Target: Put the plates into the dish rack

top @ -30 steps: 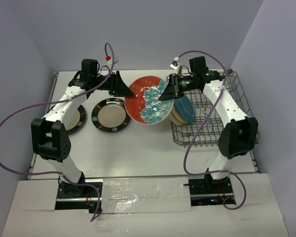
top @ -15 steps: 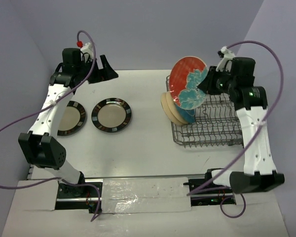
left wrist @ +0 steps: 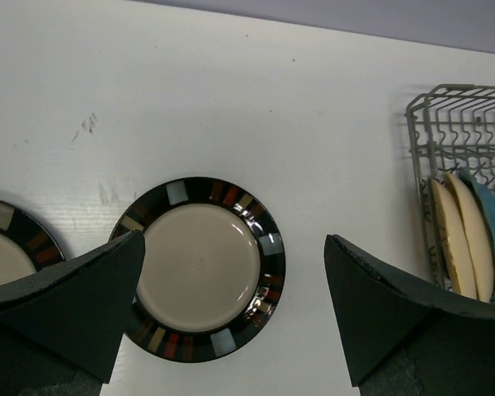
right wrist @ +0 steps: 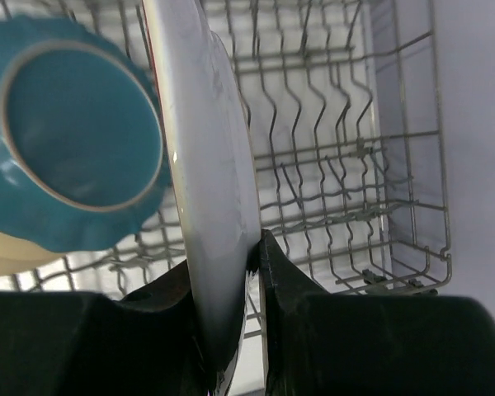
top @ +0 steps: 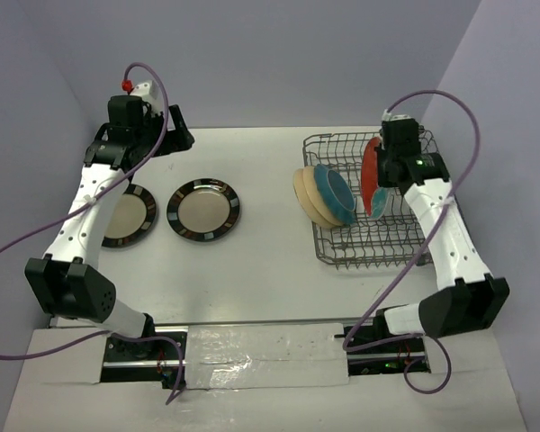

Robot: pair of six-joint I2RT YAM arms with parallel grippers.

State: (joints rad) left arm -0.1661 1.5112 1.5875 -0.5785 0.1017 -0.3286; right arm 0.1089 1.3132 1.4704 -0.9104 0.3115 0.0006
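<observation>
White table (top: 270,270), lavender walls. Striped-rim plate (top: 203,211) and second striped-rim plate (top: 126,216) lie flat, 9 o'clock side. Dish rack (top: 378,259) at 3 o'clock holds beige plates (top: 304,193) and teal plate (top: 335,193) on edge. Right gripper (right wrist: 228,268) pinches red plate (top: 372,193) upright among tines. Left gripper (left wrist: 235,243) gapes wide, empty. Striped-rim plate sits at its 5 o'clock; left arm nearer.

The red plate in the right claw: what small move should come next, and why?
Probably lower it a little, straight down. The right claw is shut on the red plate, which stands on edge inside the dish rack, just beside the teal plate. Whether its lower rim already sits between the tines cannot be seen, so opening now might let it drop.
</observation>
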